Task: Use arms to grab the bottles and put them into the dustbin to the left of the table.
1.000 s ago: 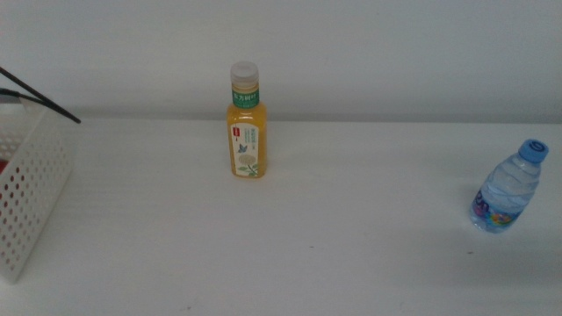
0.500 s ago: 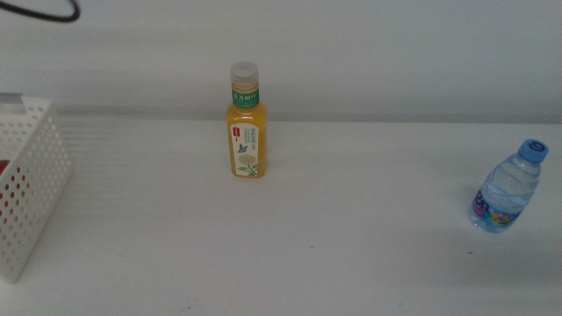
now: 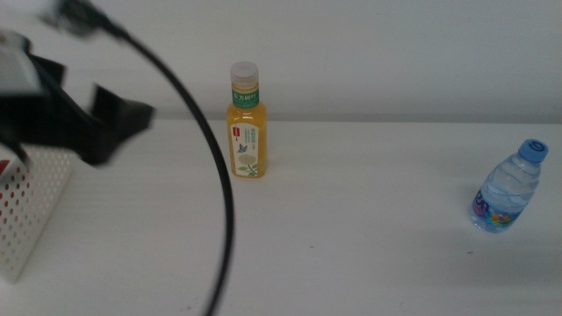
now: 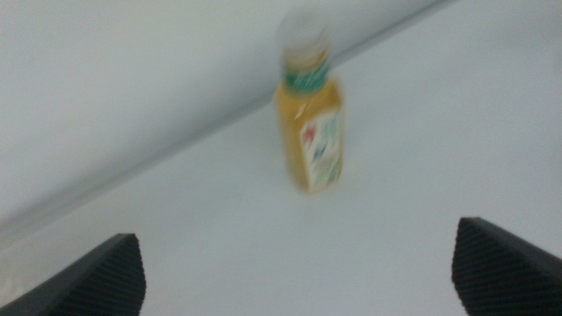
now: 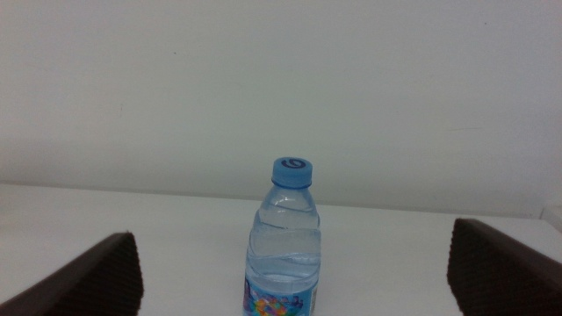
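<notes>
Left claw (image 3: 118,132) above dustbin (image 3: 35,211), jaws spread, empty. Juice bottle (image 3: 247,123) upright on counter (image 3: 351,228), rightward, nearer left arm. Right claw released, facing water bottle (image 5: 283,241), out of middle view.

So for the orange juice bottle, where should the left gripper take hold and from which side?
Probably around the labelled body of the orange juice bottle, below its cap. It stands upright and alone on the table, so a level approach from the left gripper, now open above the dustbin, looks clear. The right gripper waits facing the water bottle.
</notes>
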You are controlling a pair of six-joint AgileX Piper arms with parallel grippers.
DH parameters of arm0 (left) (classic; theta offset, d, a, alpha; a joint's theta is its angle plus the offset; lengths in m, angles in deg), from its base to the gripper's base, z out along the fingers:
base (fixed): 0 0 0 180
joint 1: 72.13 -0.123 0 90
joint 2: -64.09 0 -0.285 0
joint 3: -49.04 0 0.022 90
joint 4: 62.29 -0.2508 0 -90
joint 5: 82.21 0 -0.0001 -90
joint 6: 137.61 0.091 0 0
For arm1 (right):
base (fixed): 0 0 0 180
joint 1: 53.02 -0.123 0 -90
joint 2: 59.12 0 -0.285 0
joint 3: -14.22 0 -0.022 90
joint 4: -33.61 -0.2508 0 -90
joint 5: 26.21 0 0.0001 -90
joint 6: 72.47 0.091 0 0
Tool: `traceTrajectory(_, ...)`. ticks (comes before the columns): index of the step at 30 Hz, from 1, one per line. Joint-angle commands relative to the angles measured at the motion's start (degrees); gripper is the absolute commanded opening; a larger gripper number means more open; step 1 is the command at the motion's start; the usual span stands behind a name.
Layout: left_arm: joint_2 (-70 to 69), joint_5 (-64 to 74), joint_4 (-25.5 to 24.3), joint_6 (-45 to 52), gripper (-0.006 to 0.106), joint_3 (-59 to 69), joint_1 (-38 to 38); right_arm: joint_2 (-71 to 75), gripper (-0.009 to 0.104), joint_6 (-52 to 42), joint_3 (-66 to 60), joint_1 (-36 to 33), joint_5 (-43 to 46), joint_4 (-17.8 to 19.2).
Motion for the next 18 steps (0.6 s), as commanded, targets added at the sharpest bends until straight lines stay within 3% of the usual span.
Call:
traceTrajectory(1,-2.94,-12.99,0.56,-1.13,0.094,7.14,5.38,2.2,0.093,-0.1,-2.43,0.4,0.71,0.34)
traceTrajectory(8,-3.61,-23.53,3.57,-1.27,0.094,19.17,11.46,2.2,0.093,-0.1,-2.43,0.4,0.71,0.34)
traceTrajectory(11,-2.98,-31.03,-4.22,-5.83,0.094,23.06,13.83,2.2,0.093,-0.1,-2.43,0.4,0.71,0.34)
traceTrajectory(14,-1.83,-44.93,-13.46,-17.76,0.094,29.1,15.58,2.2,0.093,-0.1,-2.43,0.4,0.71,0.34)
traceTrajectory(18,1.74,-61.49,-15.23,-27.43,0.094,36.95,15.58,2.2,0.093,-0.1,-2.43,0.4,0.71,0.34)
